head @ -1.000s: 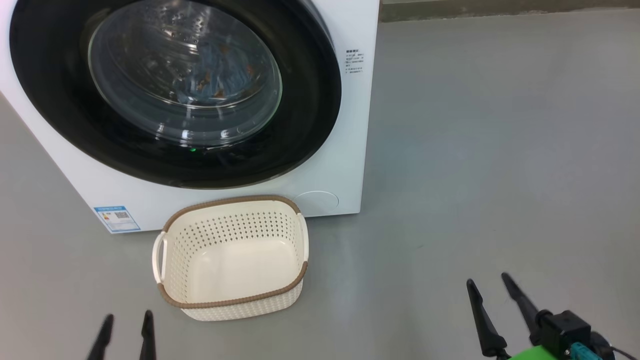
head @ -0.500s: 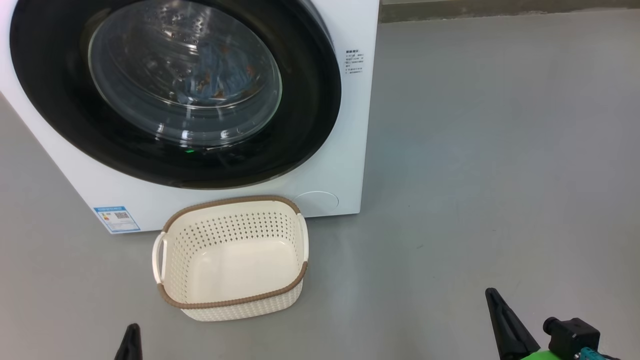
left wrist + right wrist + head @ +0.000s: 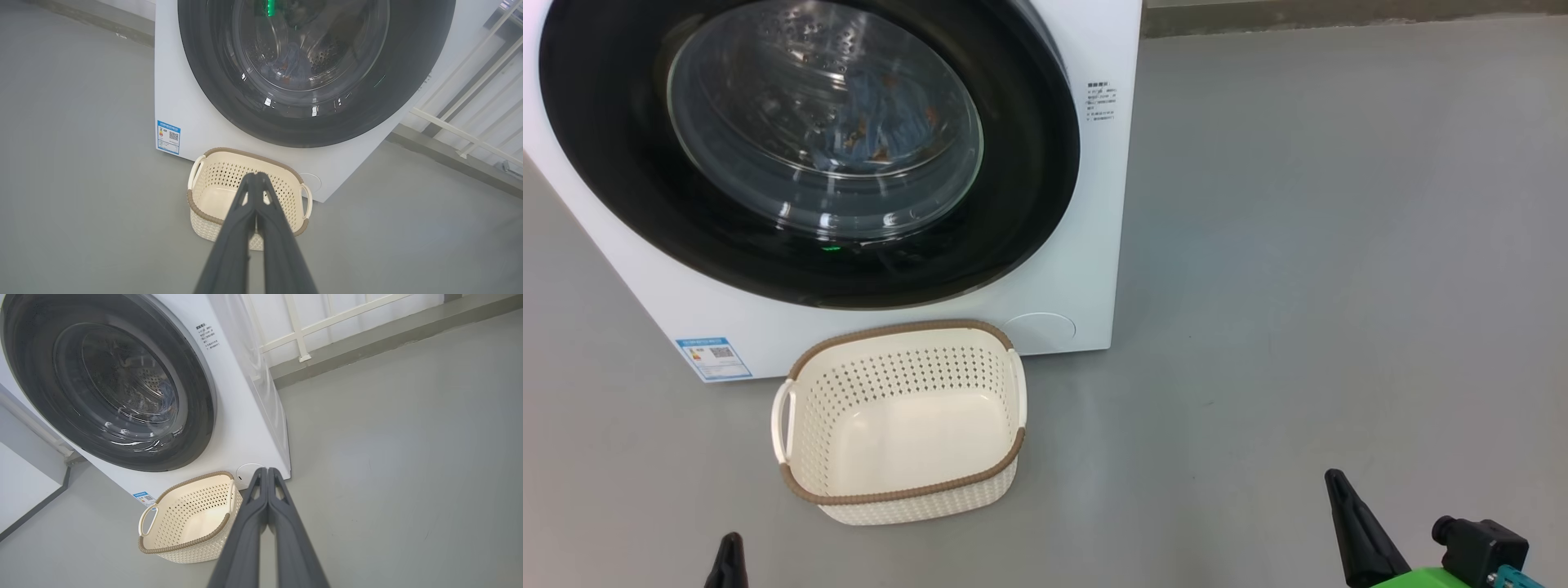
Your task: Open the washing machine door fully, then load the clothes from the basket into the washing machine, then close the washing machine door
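The white washing machine (image 3: 1086,269) stands on the floor with its black-rimmed round door (image 3: 1029,196) flat against the front. Through the glass I see light blue clothes (image 3: 882,122) with orange-brown prints lying in the drum; the left wrist view shows these clothes (image 3: 290,65) too. The cream basket (image 3: 903,490) sits in front of the machine and holds nothing. My left gripper (image 3: 729,547) is low at the left, shut and empty, fingers together (image 3: 256,176). My right gripper (image 3: 1333,478) is low at the right, also shut and empty (image 3: 266,470).
Grey floor (image 3: 1339,245) stretches wide to the right of the machine. A white railing (image 3: 302,330) and a raised kerb run behind the machine. A blue label sticker (image 3: 712,358) marks the machine's lower left corner.
Both grippers closed from open to shut and drew back toward the bottom edge of the head view. The machine, door and basket stayed put.
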You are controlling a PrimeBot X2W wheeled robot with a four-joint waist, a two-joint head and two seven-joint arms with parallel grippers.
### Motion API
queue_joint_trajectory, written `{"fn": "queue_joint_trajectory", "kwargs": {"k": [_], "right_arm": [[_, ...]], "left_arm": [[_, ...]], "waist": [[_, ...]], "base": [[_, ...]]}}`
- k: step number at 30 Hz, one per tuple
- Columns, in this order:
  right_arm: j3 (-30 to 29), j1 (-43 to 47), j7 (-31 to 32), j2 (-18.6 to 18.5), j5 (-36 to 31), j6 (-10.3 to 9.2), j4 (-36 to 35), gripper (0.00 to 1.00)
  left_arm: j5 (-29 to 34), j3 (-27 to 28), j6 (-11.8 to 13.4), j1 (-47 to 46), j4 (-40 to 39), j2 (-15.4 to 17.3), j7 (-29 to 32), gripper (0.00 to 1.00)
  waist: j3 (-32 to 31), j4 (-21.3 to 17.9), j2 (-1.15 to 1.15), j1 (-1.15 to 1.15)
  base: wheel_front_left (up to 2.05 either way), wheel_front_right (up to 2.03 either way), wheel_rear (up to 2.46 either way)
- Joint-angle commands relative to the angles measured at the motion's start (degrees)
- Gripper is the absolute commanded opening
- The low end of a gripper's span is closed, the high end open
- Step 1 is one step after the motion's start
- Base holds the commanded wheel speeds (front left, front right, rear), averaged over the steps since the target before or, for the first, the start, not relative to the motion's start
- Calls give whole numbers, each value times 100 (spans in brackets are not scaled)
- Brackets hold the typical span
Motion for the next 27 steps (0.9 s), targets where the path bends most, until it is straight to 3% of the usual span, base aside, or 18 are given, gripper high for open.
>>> {"fn": "queue_joint_trajectory", "kwargs": {"k": [1, 27], "right_arm": [[-8, -220, 27, -68, 155, -8, -122, 0], [-77, -395, 429, -107, 1981, -16, -77, 0]], "left_arm": [[-140, 65, -2, -256, -96, 90, 22, 0], [-1850, 96, -4, -562, 56, 108, 460, 0]], "waist": [[-1, 0, 0, -1], [-12, -4, 0, -1]], "base": [[0, 0, 0], [0, 0, 0]]}}
